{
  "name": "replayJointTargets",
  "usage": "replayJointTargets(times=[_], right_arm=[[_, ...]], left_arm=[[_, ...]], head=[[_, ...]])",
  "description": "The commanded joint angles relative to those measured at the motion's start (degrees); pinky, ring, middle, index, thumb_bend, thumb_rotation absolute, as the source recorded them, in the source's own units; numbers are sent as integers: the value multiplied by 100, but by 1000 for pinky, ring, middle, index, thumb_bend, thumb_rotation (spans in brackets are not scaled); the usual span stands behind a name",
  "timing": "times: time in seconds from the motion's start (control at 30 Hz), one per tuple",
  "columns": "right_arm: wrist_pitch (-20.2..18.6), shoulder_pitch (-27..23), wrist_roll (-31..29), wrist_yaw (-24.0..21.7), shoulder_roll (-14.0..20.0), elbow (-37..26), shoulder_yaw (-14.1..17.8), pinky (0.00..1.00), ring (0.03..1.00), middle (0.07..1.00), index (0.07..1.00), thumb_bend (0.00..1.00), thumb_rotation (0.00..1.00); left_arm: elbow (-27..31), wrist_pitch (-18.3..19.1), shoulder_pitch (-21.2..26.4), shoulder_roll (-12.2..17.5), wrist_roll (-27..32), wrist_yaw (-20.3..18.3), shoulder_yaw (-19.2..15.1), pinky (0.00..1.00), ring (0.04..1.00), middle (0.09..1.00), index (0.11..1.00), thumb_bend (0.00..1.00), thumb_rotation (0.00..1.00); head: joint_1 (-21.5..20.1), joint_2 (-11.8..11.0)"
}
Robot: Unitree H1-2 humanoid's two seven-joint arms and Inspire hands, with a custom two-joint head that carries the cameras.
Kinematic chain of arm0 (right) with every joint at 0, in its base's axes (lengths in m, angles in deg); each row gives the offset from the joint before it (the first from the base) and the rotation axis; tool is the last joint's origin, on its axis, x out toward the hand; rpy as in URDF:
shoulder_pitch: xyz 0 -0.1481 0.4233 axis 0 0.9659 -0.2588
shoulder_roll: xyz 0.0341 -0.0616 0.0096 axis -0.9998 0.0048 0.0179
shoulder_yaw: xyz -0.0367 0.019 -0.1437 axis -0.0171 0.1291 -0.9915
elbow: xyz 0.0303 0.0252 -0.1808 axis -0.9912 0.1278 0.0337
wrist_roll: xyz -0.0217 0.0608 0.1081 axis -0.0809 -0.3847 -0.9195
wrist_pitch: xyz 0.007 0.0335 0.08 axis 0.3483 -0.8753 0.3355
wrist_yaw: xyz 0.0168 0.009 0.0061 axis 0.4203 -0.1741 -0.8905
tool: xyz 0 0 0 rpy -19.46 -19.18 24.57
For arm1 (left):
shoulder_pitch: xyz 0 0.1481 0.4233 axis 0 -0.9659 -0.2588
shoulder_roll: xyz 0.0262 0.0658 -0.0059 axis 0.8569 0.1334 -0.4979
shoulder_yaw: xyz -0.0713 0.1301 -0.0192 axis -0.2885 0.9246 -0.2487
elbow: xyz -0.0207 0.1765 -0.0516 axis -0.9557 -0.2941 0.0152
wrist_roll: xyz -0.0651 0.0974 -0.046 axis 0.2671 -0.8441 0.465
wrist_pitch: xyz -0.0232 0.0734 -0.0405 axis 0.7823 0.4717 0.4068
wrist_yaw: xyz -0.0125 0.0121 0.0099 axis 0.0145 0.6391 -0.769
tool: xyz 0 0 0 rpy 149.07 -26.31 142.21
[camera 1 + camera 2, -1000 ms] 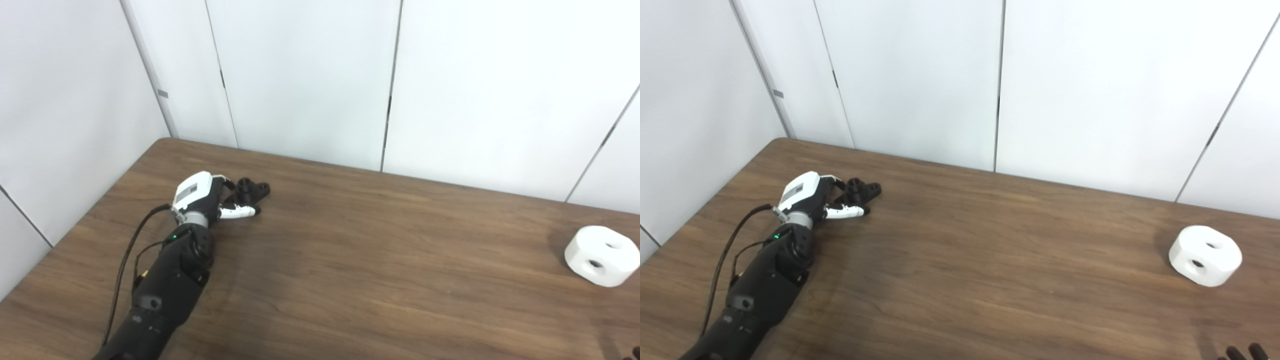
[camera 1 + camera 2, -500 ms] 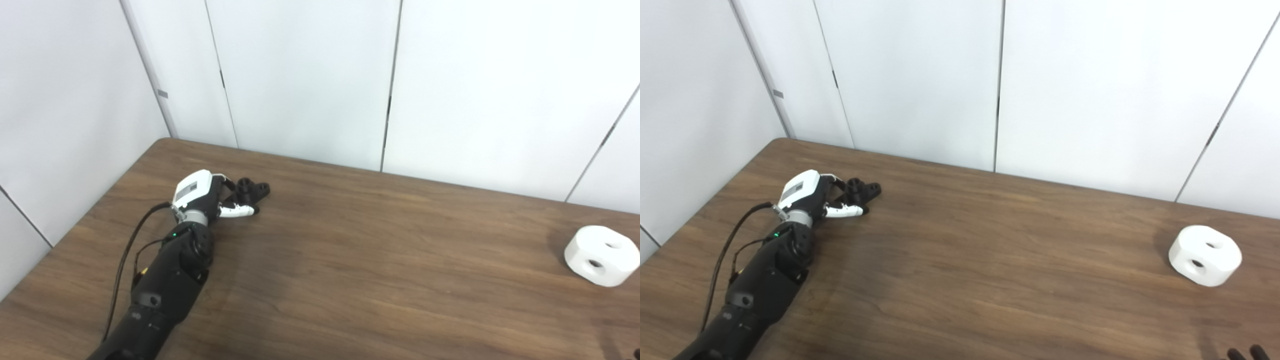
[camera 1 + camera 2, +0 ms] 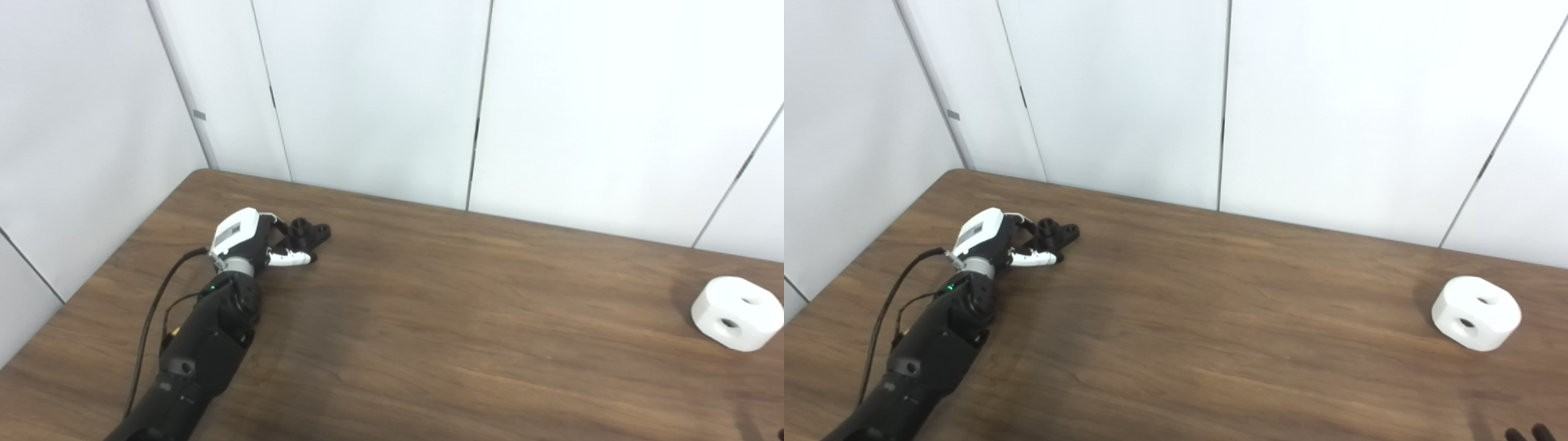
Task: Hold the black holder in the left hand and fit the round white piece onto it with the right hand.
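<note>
Fingers (image 3: pixel 293 259) of left hand (image 3: pixel 245 239) touch black holder (image 3: pixel 309 231).

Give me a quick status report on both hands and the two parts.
Left hand at the black holder, grip unconfirmed. Right hand barely in frame, state unclear. Round white piece untouched on the table. Nothing between them.

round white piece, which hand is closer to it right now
Right. Only the right hand's dark fingertips show at the bottom edge, just below the round white piece. The left hand is across the table at the black holder.
</note>
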Motion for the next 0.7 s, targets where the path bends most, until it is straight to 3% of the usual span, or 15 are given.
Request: replayJointTargets(times=[0.0,0.07,0.17,0.23,0.27,0.67], right_arm=[[-225,224,35,-2,69,-72,-18,921,923,938,976,525,1000],[-233,230,19,-3,71,-88,-15,917,921,936,973,522,1000],[-219,236,-4,-8,71,-74,-10,909,922,937,973,526,1000],[-214,237,5,-3,72,-66,-10,906,921,937,975,532,1000],[-223,239,-6,-9,80,-81,-14,906,921,937,975,533,1000],[-217,246,-35,-5,93,-77,-31,915,930,945,986,533,1000]], left_arm=[[108,20,105,159,7,-18,26,1000,937,862,624,837,287],[89,14,106,172,-22,-36,64,1000,938,860,617,831,245],[51,-77,94,208,-70,-6,146,1000,930,839,591,824,94],[23,-131,87,218,-56,30,172,1000,928,825,513,587,66],[14,-163,77,207,-37,71,164,1000,928,822,502,556,61],[16,-251,62,264,-74,146,247,1000,889,761,486,521,48]], head=[[-6,12],[-3,14],[-7,20],[-7,20],[-7,20],[-56,25]])
